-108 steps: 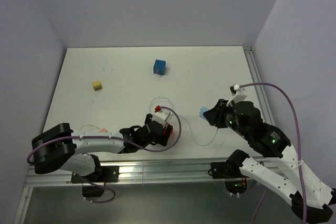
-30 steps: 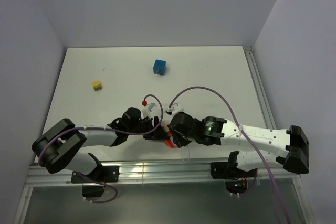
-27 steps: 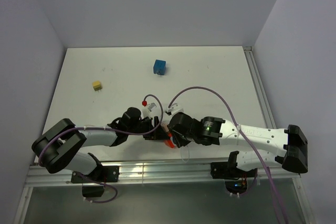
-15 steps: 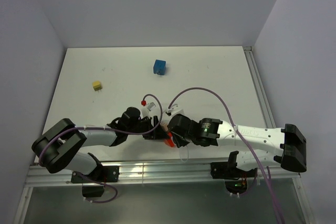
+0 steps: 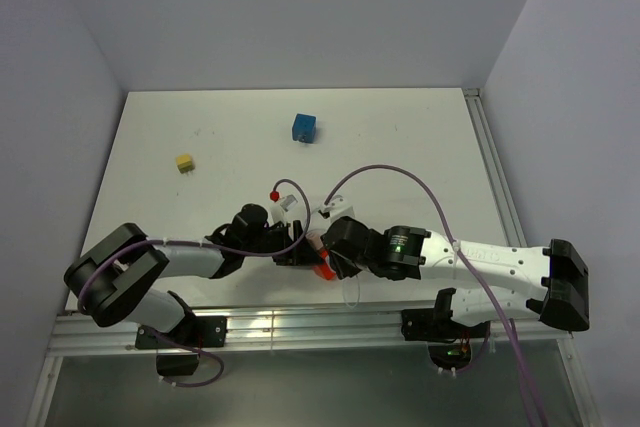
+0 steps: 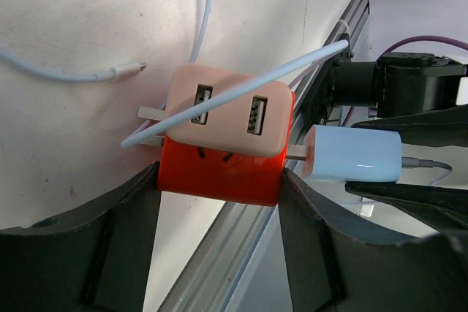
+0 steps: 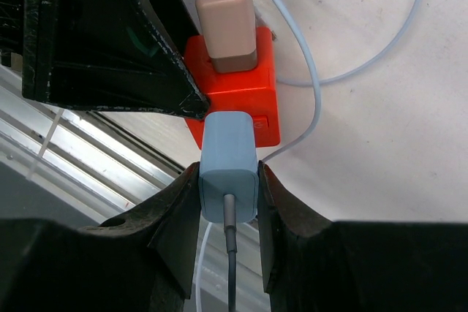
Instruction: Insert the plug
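The red socket block (image 6: 219, 173) sits between the fingers of my left gripper (image 6: 219, 189), which is shut on its sides. A pink USB charger (image 6: 227, 111) is plugged into its top. My right gripper (image 7: 229, 180) is shut on the light blue plug (image 7: 229, 162), its grey cable running back between the fingers. The plug's front meets the red socket block (image 7: 248, 89) on its side face. In the left wrist view a short piece of metal prong shows between the light blue plug (image 6: 355, 155) and the block. From above, both grippers meet at the block (image 5: 322, 270) near the table's front edge.
A blue cube (image 5: 304, 128) and a small yellow block (image 5: 184, 162) lie farther back on the white table. The aluminium rail (image 5: 300, 322) runs just in front of the block. A thin white cable (image 6: 73, 71) loops over the charger and the table.
Since the earliest frame my right arm has swung left, carrying the blue plug to the red block. Over the last second nothing has visibly shifted.
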Tool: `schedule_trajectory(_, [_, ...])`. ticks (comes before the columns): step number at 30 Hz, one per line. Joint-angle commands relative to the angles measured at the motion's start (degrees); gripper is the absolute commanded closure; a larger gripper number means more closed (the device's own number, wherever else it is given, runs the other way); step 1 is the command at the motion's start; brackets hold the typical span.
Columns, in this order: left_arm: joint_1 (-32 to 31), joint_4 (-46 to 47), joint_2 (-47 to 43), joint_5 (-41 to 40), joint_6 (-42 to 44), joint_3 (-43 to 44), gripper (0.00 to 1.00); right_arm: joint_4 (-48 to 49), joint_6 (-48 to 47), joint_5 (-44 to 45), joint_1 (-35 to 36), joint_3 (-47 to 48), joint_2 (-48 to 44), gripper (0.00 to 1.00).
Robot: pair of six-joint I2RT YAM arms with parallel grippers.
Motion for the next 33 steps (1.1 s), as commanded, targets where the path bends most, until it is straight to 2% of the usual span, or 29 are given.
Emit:
schedule_trajectory(1, [-0.07,1.28,1.15,0.77,0.22,-0.51,1.0,2.32,-0.33,2.28,0.29,0.18,-1.11,1.0])
schedule_trajectory(25, [0.28,0.49,2.73,0.24,1.02,-0.69,1.0,6.27,-1.29,2.29,0.2,-3.6,2.05,1.0])
schedule_trajectory(33, [0.37,0.84,5.55,-0.81,1.19,-0.95,1.0,5.93,0.2,10.1,3.89,-3.51,8.11,1.0])
